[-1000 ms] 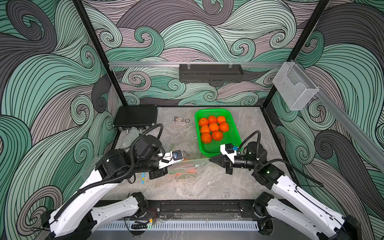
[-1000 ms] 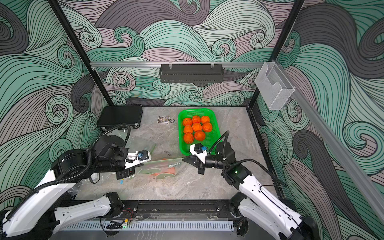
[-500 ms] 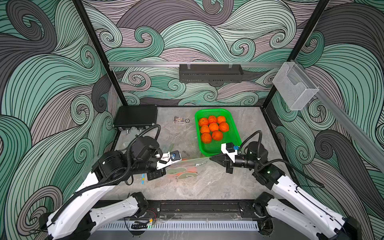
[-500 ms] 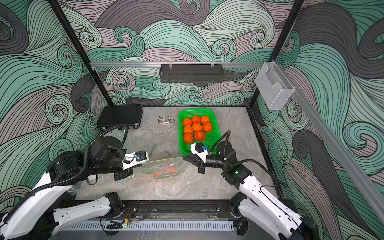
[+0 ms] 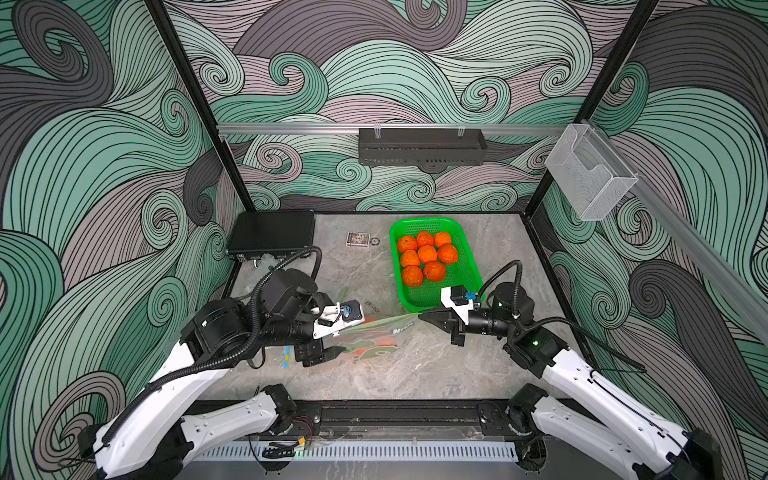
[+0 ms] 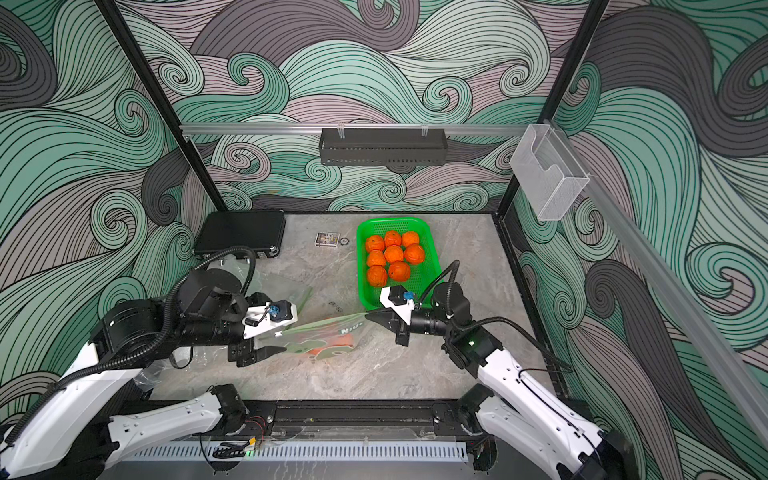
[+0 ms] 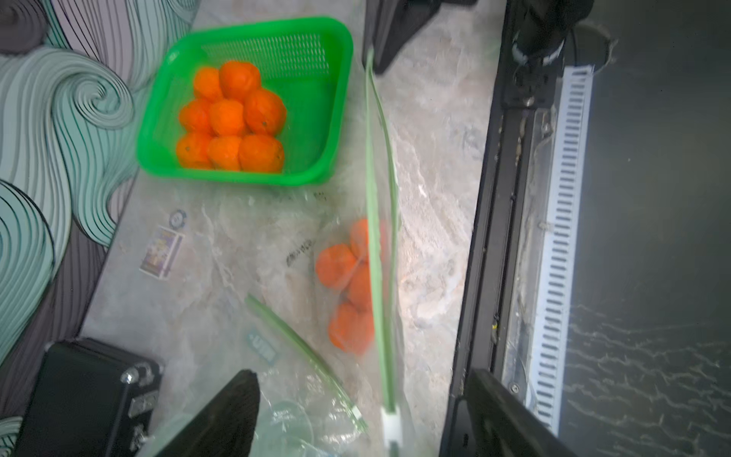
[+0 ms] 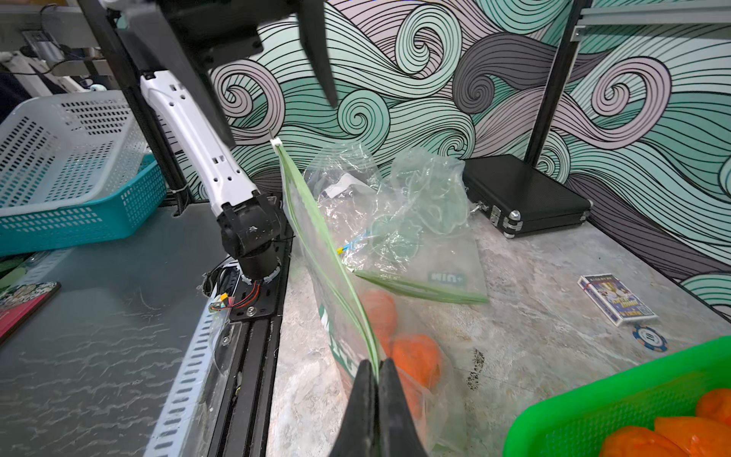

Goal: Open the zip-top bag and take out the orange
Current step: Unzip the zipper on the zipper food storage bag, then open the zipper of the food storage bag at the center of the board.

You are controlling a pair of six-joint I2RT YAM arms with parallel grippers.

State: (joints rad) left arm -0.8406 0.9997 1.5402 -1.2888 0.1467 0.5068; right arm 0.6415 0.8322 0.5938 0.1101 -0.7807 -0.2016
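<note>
Black case (image 5: 272, 230) sits in the table's 10 o'clock corner. Left gripper (image 5: 345, 340) is at the 9 o'clock end of the zip-top bag (image 5: 374, 345), jaws spread wide, gripping nothing. The white slider (image 7: 391, 425) sits between them; contact is unclear. The bag lies toward the table's 6 o'clock with its zip edge raised, the two green strips slightly apart. Oranges (image 7: 344, 269) are inside, low in the bag. A crumpled empty bag (image 6: 286, 286) lies at its 11 o'clock. Card deck (image 5: 358, 239) is toward 12 o'clock. Right gripper (image 8: 375, 368) is pinched tight on the zip edge at the bag's 2 o'clock end. Green basket (image 5: 451, 289) at 1 o'clock holds eight loose oranges (image 5: 427, 254).
</note>
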